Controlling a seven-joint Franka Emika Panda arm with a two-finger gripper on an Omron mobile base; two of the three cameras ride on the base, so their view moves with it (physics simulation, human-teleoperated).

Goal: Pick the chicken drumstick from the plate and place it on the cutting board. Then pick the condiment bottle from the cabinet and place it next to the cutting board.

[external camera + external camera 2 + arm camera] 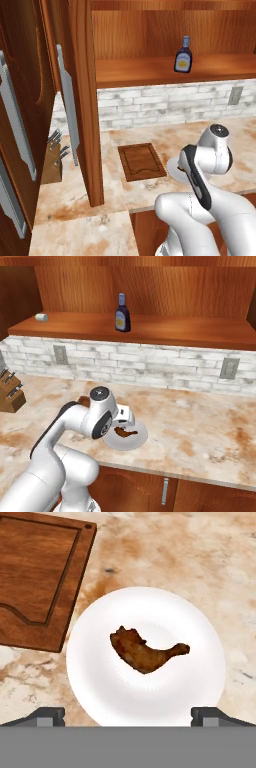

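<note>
**Gripper poised over the drumstick on its plate**

The cabinet hangs above the marble counter, its doors swung wide with long grey bar handles. The condiment bottle stands upright on the cabinet's shelf, near the front edge and well apart from a small pale cylinder lying at the shelf's left end. A white brick backsplash with wall outlets runs along the counter's back edge.

The cutting board lies flat toward the counter's front edge, bare. Just beside its right side, close to the front edge, sits the plate, not touching the board. A knife block stands at the counter's far left.

The chicken drumstick lies at the plate's middle. The gripper hangs above the plate, fingers spread wide apart and holding nothing, one fingertip at each side of the plate's near rim.
</note>
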